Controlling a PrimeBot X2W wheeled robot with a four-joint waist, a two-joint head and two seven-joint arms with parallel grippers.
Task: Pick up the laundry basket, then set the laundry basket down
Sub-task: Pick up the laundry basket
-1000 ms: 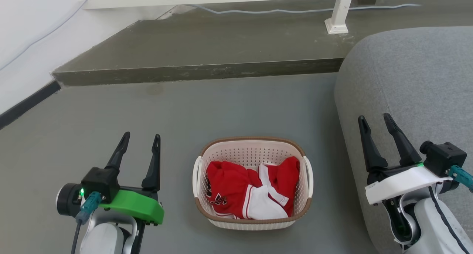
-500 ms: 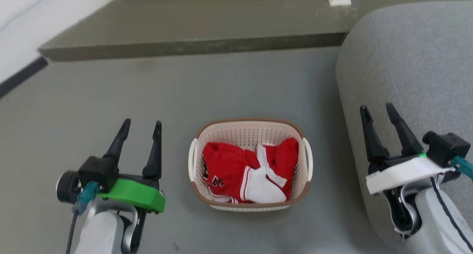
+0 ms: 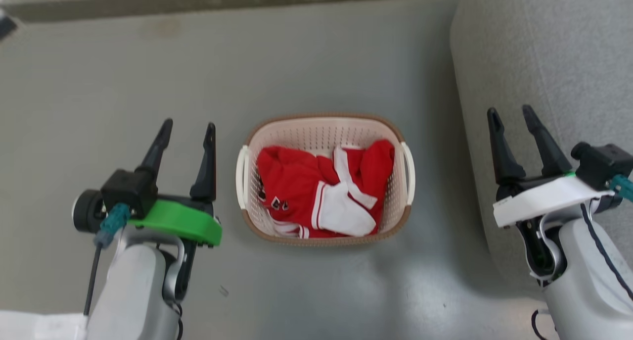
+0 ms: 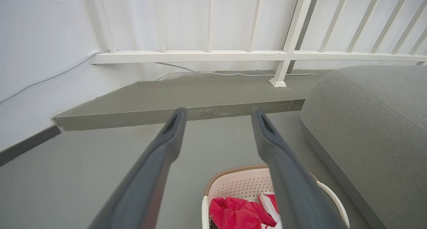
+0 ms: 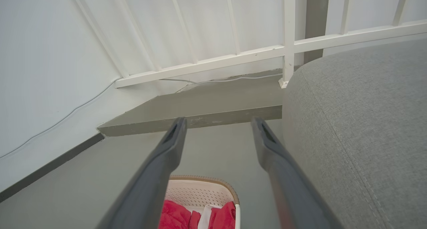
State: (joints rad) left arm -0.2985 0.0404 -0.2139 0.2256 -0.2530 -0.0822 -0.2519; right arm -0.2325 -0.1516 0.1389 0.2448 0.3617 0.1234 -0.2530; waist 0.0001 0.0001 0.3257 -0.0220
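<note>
A: While the small, cream-white, brown-rimmed, perforated plastic laundry basket (image 3: pixel 321 132) is sitting on the smooth grey floor (image 3: pixel 321 48) between the two arms, the left gripper (image 3: pixel 189 124) is hanging near its white side handle (image 3: pixel 242 174), with the fingers spread wide and holding nothing.

B: And the right gripper (image 3: pixel 509 110) is hovering well apart from the other handle (image 3: pixel 409 164), over the edge of the rounded grey fabric cushion (image 3: pixel 544 58). It is likewise wide open and empty. I'm judging that the pick-up is not yet begun.

A: What are you worrying about?

B: The lift is probably going to need both handles. If one arm is closing before the other, or rising faster, the light basket is likely to be tipping and spilling the crumpled red-and-white clothing (image 3: pixel 316 191).

A: I'm also watching that right arm. Swinging inward low, it could be dragging along the cushion. It could also be nudging the basket sideways across the slick floor before the fingers are straddling the thin handle.
</note>
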